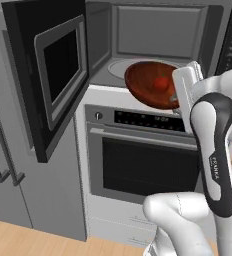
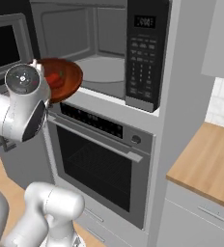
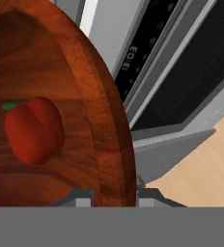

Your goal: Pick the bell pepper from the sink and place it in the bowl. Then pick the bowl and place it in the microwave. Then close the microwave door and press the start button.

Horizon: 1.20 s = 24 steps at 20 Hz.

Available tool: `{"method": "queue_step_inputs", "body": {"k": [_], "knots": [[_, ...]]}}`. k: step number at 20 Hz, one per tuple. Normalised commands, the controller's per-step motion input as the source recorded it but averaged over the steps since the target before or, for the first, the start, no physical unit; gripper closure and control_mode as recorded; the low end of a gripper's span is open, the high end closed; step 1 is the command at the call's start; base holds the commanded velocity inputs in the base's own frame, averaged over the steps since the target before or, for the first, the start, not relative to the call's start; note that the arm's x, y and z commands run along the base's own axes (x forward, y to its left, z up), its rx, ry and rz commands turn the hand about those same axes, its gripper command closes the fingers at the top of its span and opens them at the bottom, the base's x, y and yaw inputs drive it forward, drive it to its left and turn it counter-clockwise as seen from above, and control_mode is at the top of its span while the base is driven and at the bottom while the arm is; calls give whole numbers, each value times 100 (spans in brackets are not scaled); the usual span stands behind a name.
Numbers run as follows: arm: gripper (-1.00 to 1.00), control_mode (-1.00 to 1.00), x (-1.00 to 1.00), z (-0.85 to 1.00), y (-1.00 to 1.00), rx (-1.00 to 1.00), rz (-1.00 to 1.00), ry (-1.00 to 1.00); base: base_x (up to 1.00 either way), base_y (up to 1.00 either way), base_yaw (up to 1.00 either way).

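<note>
Tool (image 3: 115,202) is what we are clamping on the rim of the bowl (image 1: 150,85), holding it tilted at the open front of the microwave (image 1: 153,35). We are seeing the bell pepper (image 3: 34,130) lying inside the bowl. Our arm is reading "FRANKA". Below, the oven (image 2: 97,159) clock is showing 13:03. Farther left, the microwave door (image 1: 48,75) is standing open.
</note>
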Motion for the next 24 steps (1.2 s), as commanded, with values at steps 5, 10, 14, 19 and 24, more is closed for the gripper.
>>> {"method": "queue_step_inputs", "body": {"k": [5,10,14,19,24], "knots": [[100,-100,11,53,0,-7,-21,-1,0,0,0],[100,-100,11,24,-23,-1,-11,0,0,0,0],[100,-100,8,4,-37,0,0,0,0,0,0],[100,-100,29,0,-37,0,-1,0,0,0,0],[100,-100,51,0,-6,0,-6,0,0,0,0]]}}
